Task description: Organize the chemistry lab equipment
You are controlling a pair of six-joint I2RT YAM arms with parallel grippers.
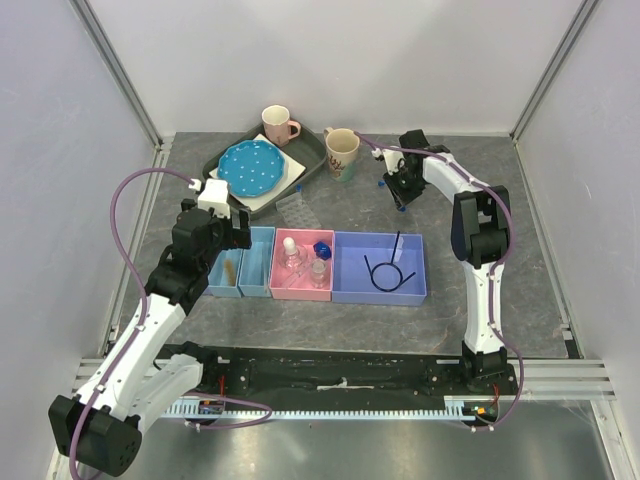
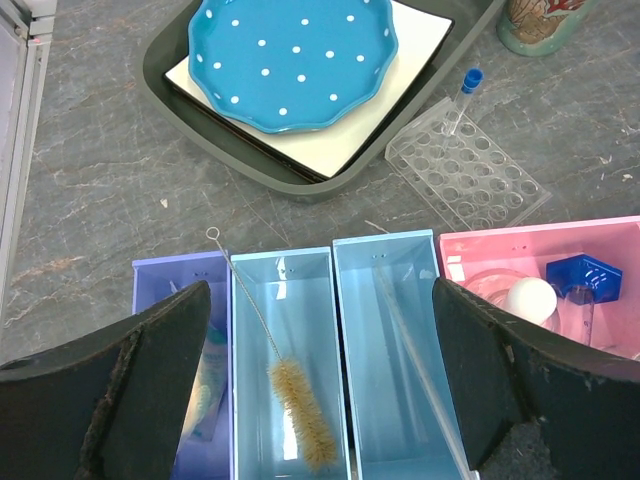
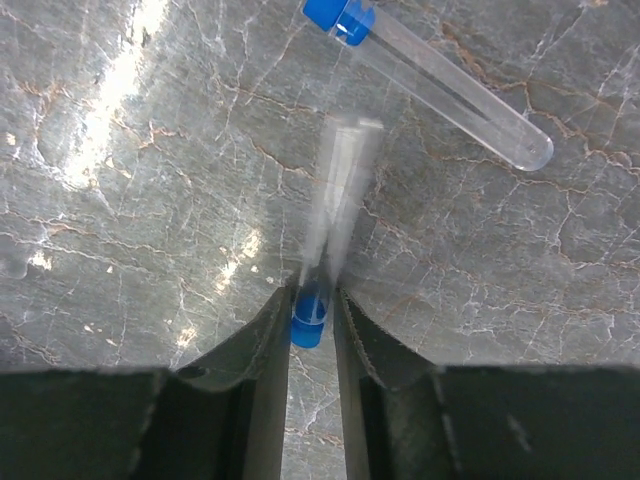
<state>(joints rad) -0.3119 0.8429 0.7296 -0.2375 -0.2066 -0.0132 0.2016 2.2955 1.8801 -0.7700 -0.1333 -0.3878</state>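
My right gripper [image 3: 312,300] is low over the grey table, its jaws closed against the blue cap of a clear tube [image 3: 335,190] that looks blurred. A second blue-capped tube [image 3: 440,75] lies just beyond it. My left gripper [image 2: 320,300] hangs open and empty above the row of bins. Below it, a tan brush [image 2: 300,410] lies in one light blue bin and a clear rod [image 2: 420,380] in its neighbour. The clear welled tray [image 2: 465,170] holds one upright tube. The pink bin [image 1: 303,265] holds small bottles and a blue cap-like piece [image 2: 585,272]. A black looped wire [image 1: 385,272] lies in the large blue bin.
A dark tray [image 1: 310,160] at the back carries the blue dotted plate [image 1: 250,167] and the pink mug [image 1: 277,124]. The beige mug [image 1: 342,152] stands right of it, close to my right gripper [image 1: 398,195]. White walls and metal posts enclose the table.
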